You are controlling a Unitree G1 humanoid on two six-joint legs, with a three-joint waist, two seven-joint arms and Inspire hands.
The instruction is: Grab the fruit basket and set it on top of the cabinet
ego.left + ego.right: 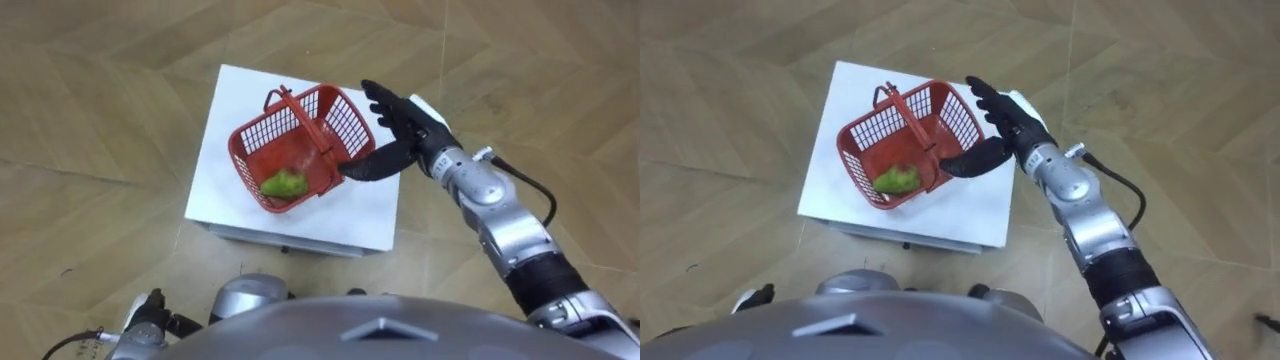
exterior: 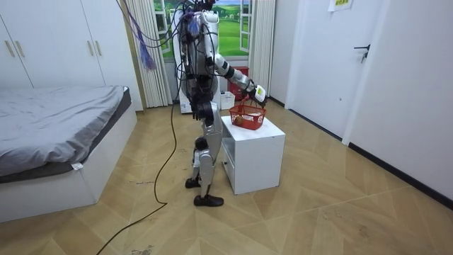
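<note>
A red mesh fruit basket (image 1: 345,115) (image 1: 958,112) (image 2: 248,117) sits on a small white table (image 1: 360,212) (image 2: 256,150), its handle raised across the top. A green fruit (image 1: 285,184) (image 1: 897,180) lies inside at the near corner. My right hand (image 1: 405,125) (image 1: 1006,124) is open just right of the basket. Its fingers are straight, and the thumb reaches to the basket's right wall. My left hand (image 1: 150,318) is low at the lower left edge, away from the table.
I stand at the table's near side on a wooden floor (image 1: 90,120). A bed (image 2: 56,127) lies at the room view's left. Wardrobes (image 2: 42,42) stand behind it, and a door (image 2: 368,64) is at the room view's right.
</note>
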